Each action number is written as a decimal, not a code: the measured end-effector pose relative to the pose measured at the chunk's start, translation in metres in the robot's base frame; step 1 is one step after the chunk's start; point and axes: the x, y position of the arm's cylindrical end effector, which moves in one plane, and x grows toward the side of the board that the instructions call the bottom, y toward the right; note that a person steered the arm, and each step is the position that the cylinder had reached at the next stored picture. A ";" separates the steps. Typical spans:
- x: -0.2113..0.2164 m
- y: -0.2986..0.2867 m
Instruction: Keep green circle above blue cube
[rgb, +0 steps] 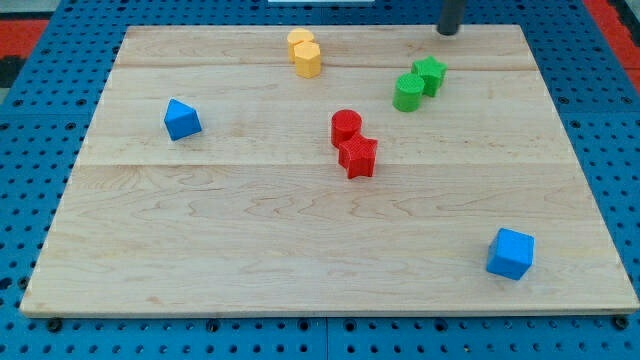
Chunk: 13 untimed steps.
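The green circle lies on the wooden board at the upper right, touching a green star on its upper right side. The blue cube sits near the board's lower right corner, well below the green circle. My tip is at the board's top edge, a little above and to the right of the green star, touching no block.
A blue triangular block lies at the left. A red circle touches a red star in the middle. Two yellow blocks stand together at the top centre. A blue pegboard surrounds the board.
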 end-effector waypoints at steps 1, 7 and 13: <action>0.000 -0.022; -0.001 -0.040; 0.019 -0.047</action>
